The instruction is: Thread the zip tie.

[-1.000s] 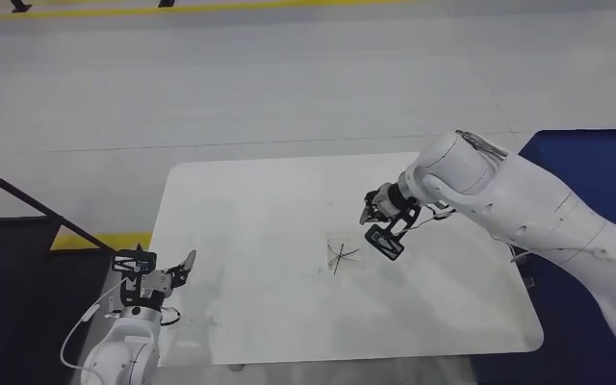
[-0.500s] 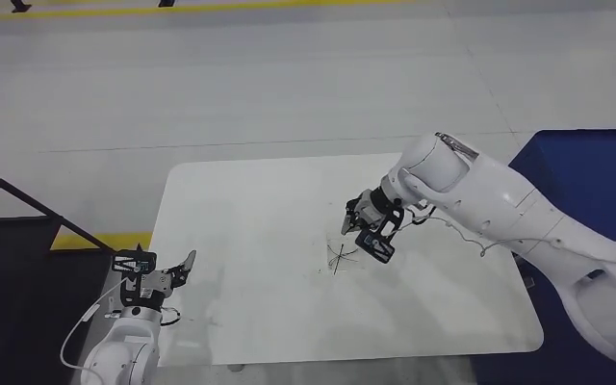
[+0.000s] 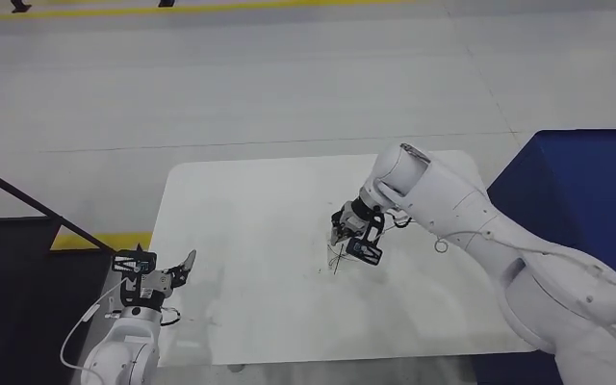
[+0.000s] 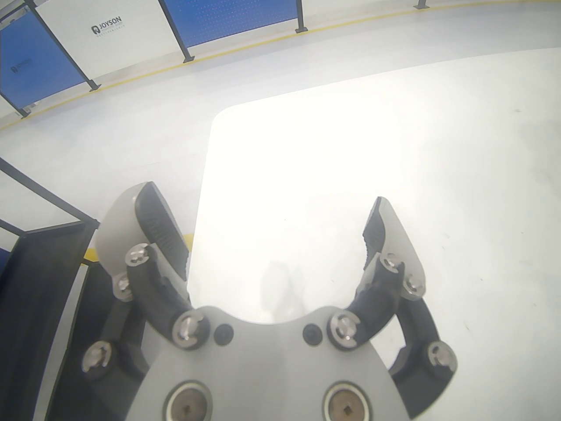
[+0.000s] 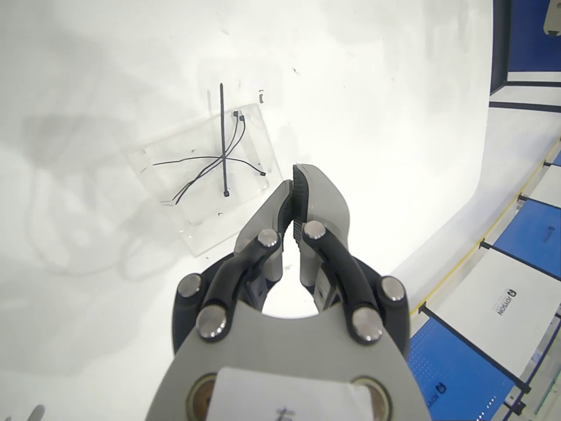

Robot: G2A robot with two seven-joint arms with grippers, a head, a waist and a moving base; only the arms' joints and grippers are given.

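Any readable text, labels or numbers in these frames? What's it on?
Zip ties, clear tray, table: no print.
Left gripper: no print.
Right gripper: white label on its body, cut off by the picture's edge, unreadable.
Partition panels behind the table: a logo with one brand word, repeated on several panels. This is brand print, so not quoted here.
No numbers or signs elsewhere.

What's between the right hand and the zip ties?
Only the clear plastic tray's rim and bare white table separate the right hand from the black zip ties, in the right wrist view.
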